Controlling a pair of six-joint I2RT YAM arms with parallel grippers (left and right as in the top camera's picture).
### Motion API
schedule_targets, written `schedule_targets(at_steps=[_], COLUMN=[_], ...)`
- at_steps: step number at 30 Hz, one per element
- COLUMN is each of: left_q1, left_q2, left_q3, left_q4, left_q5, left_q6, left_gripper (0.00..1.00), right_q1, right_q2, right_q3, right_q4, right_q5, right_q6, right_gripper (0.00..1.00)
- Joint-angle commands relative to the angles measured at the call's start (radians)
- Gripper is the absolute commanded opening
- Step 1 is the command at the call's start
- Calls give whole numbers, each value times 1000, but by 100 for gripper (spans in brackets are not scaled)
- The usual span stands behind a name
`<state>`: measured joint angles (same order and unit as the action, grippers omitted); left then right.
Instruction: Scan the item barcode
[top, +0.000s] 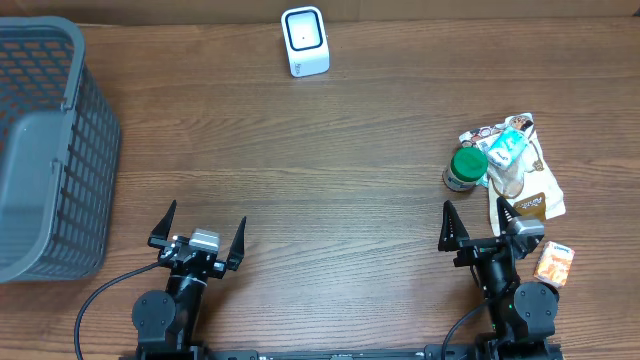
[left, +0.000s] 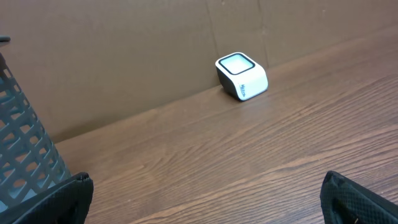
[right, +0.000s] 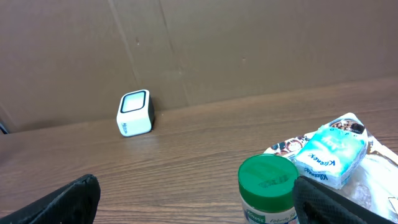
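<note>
Two tools parked at near edge of desk (top: 320, 170), neither holding anything. Fingers of left tool (top: 202, 226) spread wide, nothing between. Fingers of right tool (top: 484, 222) likewise spread wide, one finger over edge of brown pouch (top: 530, 200); contact cannot be told. Items heaped at right side of desk: green-lidded jar (top: 466, 166) upright, just beside tissue pack (top: 508, 145), which lies on pouch and printed wrapper (top: 485, 132). Small orange box (top: 554, 264) beside right arm. White barcode scanner (top: 305, 41) at far edge, well apart from items. Grey mesh basket (top: 40, 150) at left.
</note>
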<state>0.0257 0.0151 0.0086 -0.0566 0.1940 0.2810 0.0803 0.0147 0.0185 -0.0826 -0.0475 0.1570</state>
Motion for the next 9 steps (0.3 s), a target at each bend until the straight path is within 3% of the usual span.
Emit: schedule_targets(at_steps=[1,9], left_q1=[-7,-7], left_q2=[-10,-10], left_q3=[-3,-3], left_q4=[0,0], left_q5=[6,6], left_q6=[3,3], left_gripper=[100,100], right_q1=[5,5], right_q2=[-12,-12], right_q3=[-11,-11], right_q4=[3,3], right_q5=[2,2], right_q6=[3,3], right_gripper=[100,100])
